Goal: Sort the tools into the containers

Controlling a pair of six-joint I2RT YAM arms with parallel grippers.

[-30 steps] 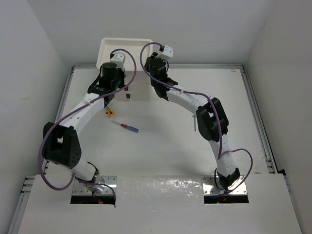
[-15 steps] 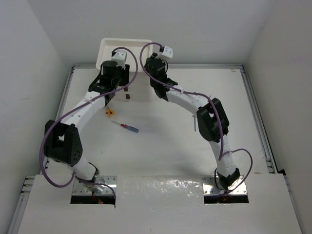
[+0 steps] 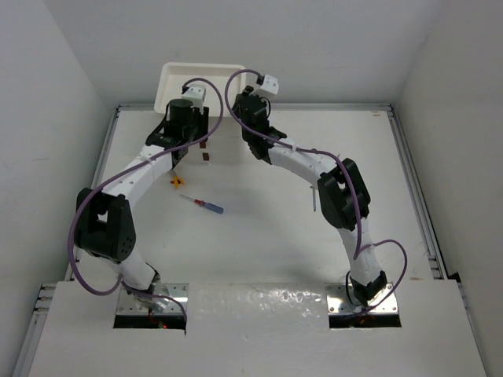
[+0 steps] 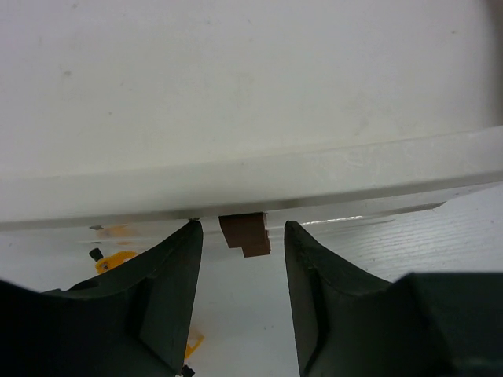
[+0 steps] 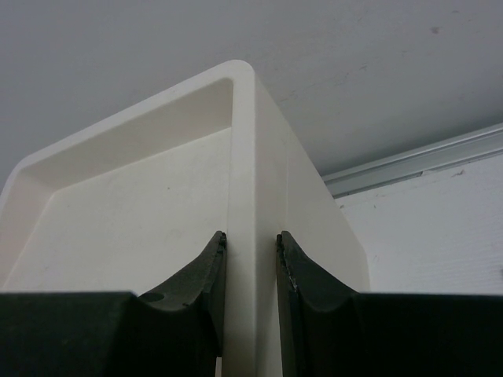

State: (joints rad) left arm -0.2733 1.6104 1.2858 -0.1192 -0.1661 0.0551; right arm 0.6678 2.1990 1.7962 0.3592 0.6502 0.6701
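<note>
Tight at the far-left tray, open table in the middle and right

At the far wall I have little room: my right gripper [image 5: 250, 245] pinches the right rim wall of the white open plastic tray and blocks that corner. My left gripper [image 4: 240, 236] stands parted at the tray's near rim, with a small brown block on the table below. Near of the tray, a small yellow-orange item [image 3: 178, 182] and a blue-and-red screwdriver [image 3: 203, 205] lie left of centre, beside the left arm [image 3: 134, 177]. The right arm [image 3: 314, 169] arches across the middle. The white table [image 3: 259, 251] between the arms is open, as is the right side up to the metal edge rail [image 3: 413, 196].
</note>
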